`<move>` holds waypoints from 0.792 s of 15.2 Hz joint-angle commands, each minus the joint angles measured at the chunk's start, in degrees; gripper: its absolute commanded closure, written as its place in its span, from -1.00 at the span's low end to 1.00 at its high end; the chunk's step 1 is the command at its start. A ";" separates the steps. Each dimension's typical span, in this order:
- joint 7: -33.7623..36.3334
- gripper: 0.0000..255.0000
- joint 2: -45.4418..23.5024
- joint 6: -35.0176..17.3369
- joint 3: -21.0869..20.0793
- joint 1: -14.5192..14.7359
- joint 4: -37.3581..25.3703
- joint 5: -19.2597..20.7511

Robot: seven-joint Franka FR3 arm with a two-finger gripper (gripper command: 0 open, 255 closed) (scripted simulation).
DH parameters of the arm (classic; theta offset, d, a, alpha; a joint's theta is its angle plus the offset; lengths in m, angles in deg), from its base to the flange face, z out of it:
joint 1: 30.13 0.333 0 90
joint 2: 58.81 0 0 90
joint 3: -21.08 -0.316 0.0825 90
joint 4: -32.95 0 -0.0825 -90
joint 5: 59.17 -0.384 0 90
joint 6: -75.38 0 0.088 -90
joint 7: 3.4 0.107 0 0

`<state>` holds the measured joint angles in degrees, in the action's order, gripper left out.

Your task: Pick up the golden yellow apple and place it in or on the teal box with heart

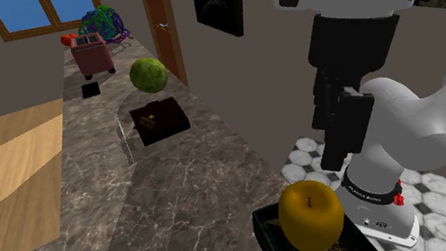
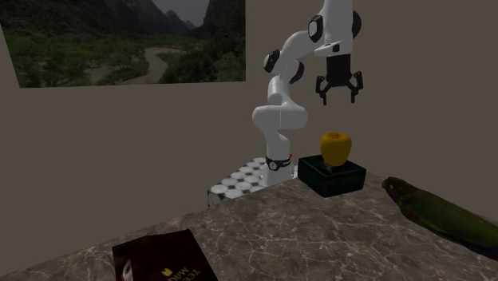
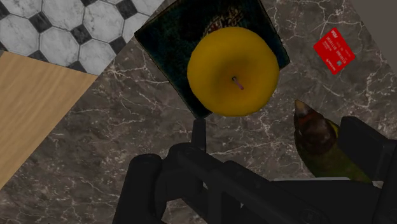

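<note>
Atop dark box (image 2: pixel 331 182), apple (image 2: pixel 336 148) stem-up

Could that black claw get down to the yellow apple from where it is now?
Probably yes. The gripper hangs open almost straight above the apple, which sits on top of the dark box. Nothing stands between them, so a straight drop should reach it.

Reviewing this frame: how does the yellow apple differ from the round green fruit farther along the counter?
Colour: the yellow apple is plain golden yellow, while the green fruit is mottled green. Support: the apple sits on the dark teal box, while the green fruit appears to rest on the marble counter itself, beyond a dark book. Place: the apple is beside the arm's stand, the green fruit far from it. Both are round.
</note>
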<state>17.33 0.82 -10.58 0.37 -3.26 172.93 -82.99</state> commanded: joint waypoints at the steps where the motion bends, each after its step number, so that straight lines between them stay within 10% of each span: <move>1: -0.21 -1.00 0.51 -1.31 -0.58 0.24 1.74 -0.50; 9: -0.24 -1.00 0.63 -1.66 -0.74 0.30 2.21 -0.64; 10: -0.24 1.00 0.63 -1.66 -0.74 0.30 2.21 -0.64; 12: -0.24 1.00 0.63 -1.66 -0.74 0.30 2.21 -0.64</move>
<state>17.10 1.45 -12.25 -0.37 -2.96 175.14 -83.63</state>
